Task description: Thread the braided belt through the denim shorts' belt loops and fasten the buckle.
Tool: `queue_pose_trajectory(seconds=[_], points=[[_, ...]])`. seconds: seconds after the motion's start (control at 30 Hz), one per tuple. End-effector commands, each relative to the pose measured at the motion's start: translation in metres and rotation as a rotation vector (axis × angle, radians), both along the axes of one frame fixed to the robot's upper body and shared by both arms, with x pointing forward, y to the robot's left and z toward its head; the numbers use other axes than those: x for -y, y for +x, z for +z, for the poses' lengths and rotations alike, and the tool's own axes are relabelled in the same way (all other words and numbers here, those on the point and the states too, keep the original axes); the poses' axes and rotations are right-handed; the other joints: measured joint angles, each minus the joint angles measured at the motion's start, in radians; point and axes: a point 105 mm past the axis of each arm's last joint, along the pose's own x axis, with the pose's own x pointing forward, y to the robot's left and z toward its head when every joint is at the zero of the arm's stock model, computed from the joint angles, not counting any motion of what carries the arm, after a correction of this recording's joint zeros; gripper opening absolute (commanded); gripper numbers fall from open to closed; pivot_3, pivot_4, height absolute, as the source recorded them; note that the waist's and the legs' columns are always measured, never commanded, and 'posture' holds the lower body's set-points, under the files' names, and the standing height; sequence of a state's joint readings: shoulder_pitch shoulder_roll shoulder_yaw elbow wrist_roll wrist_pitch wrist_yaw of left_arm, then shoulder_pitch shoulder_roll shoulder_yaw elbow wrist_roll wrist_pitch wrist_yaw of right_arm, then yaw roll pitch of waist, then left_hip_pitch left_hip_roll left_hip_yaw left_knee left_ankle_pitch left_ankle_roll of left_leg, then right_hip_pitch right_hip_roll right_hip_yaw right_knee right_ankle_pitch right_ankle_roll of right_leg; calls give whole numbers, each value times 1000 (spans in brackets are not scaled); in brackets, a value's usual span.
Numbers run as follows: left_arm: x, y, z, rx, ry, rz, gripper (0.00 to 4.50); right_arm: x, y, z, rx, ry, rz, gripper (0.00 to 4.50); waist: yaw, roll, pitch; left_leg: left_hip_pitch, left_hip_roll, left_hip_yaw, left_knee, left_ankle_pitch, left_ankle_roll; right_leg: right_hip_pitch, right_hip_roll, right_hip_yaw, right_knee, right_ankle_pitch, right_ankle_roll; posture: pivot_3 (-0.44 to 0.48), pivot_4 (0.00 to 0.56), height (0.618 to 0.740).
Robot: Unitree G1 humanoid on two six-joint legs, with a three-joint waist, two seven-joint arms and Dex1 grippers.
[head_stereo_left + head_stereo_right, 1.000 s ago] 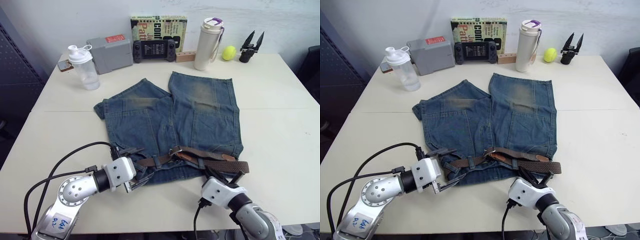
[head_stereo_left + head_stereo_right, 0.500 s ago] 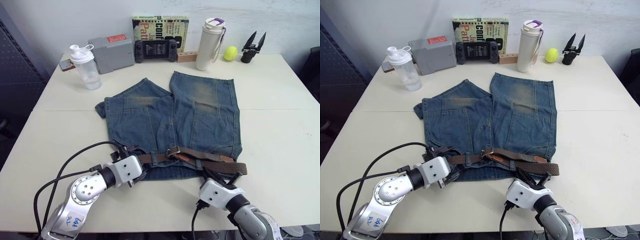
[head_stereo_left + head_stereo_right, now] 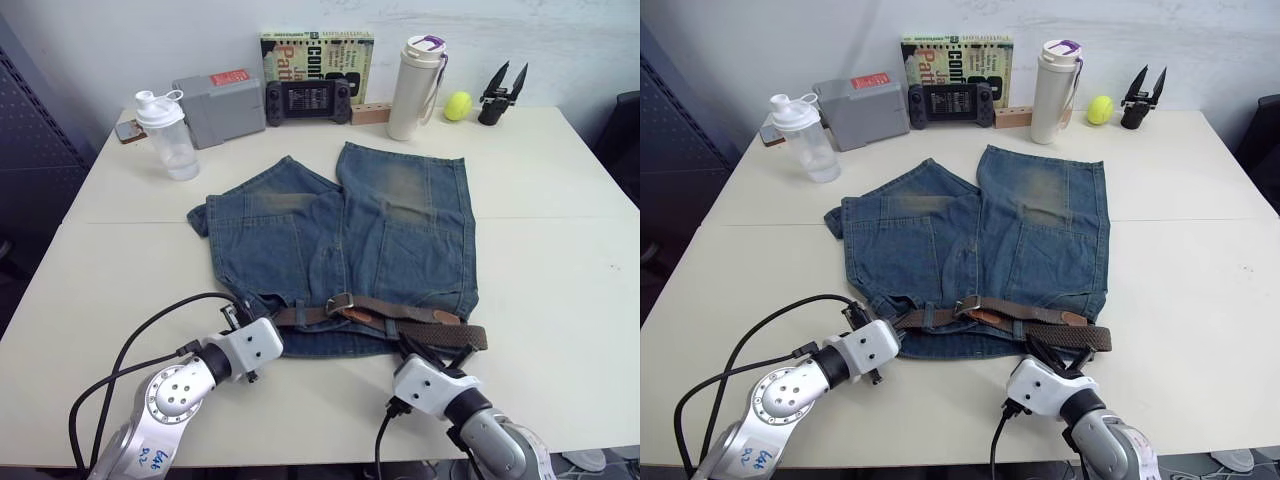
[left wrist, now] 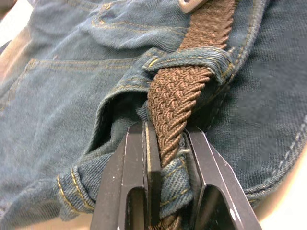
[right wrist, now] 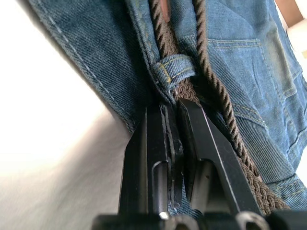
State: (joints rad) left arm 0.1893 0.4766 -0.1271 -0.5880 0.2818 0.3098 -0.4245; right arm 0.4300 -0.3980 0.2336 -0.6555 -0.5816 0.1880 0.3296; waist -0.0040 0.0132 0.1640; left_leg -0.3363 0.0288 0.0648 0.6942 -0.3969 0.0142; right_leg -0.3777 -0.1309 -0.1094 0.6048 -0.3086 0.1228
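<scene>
Black fingers of the left gripper [image 4: 165,158] are closed on the braided belt [image 4: 177,103], with some denim caught alongside, just short of 1 of the belt loops [image 4: 192,57] through which the strap passes. The right gripper [image 5: 175,120] is clamped narrowly on the belt where it emerges from a second loop, at the waistband edge. 2 grippers are thus engaged, 1 at each end of the waistband.

1 pair of denim shorts [image 3: 350,225] is laid flat on the table [image 3: 560,250], waistband toward the robot and legs pointing away. The belt lies along the waistband; the buckle [image 3: 340,302] rests near the waistband's middle, and a doubled run of strap is seen on the robot's right.

Along the far edge of the table are counted 2 bottles, a clear shaker [image 3: 166,135] and a white flask [image 3: 416,88], 1 grey box [image 3: 218,107], 1 handheld console [image 3: 307,100], 1 book [image 3: 316,52], 1 tennis ball [image 3: 458,105] and 1 spare black gripper [image 3: 500,95].
</scene>
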Motion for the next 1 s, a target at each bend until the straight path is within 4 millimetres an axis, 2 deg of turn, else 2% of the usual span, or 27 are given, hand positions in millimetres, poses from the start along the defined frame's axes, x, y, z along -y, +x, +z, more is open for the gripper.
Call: queue_pose_trajectory(seconds=[0.03,0.13,0.27,0.37,0.53,0.7,0.87,0.93,1.0], points=[[-44,4,-8,-29,-22,224,312,13,4,-2,-17,21,-92,0,0,0,0,0,0,0,0,0,0,0,0,0,0,0,0,0,150,731],[-63,-2,-19,-53,-4,270,312,20,7,0,-15,36,-137,0,-1,0,0,1,1,0,0,-1,-1,-1,-2,1,0,-1,-2,0,150,731],[-93,-5,-32,-97,-63,400,312,23,8,0,-23,40,-163,0,-1,-1,0,1,4,-2,-1,-2,-4,-1,-2,1,1,-4,-7,0,150,731],[-104,-6,-36,-129,-83,443,312,25,7,-1,-28,35,-171,0,-1,-2,-1,1,6,-2,-1,-2,-5,-1,0,-1,2,-5,-9,0,150,731],[-111,-7,-39,-160,-106,485,312,26,7,-1,-28,30,-173,0,-1,-2,-2,1,6,-2,-1,-2,-6,-1,1,-3,3,-5,-9,0,150,731],[-107,-7,-42,-148,19,403,312,25,6,-2,-36,41,-183,0,-2,-3,-2,2,7,-2,-2,-2,-6,-1,2,-5,4,-6,-11,0,150,731],[-114,-3,-40,-150,-23,464,312,30,6,-2,-33,27,-197,0,-1,-3,-2,2,7,-3,-3,-1,-7,-2,2,-7,4,-6,-12,0,150,731],[-106,-4,-40,-150,-31,432,312,29,7,-2,-31,24,-191,0,0,-3,-2,2,7,-3,-3,-1,-7,-2,2,-8,4,-6,-12,0,150,731],[-90,-7,-39,-131,19,326,312,28,8,-2,-30,23,-185,0,0,-3,-2,2,7,-3,-3,-1,-7,-2,2,-8,5,-6,-12,0,150,731]])
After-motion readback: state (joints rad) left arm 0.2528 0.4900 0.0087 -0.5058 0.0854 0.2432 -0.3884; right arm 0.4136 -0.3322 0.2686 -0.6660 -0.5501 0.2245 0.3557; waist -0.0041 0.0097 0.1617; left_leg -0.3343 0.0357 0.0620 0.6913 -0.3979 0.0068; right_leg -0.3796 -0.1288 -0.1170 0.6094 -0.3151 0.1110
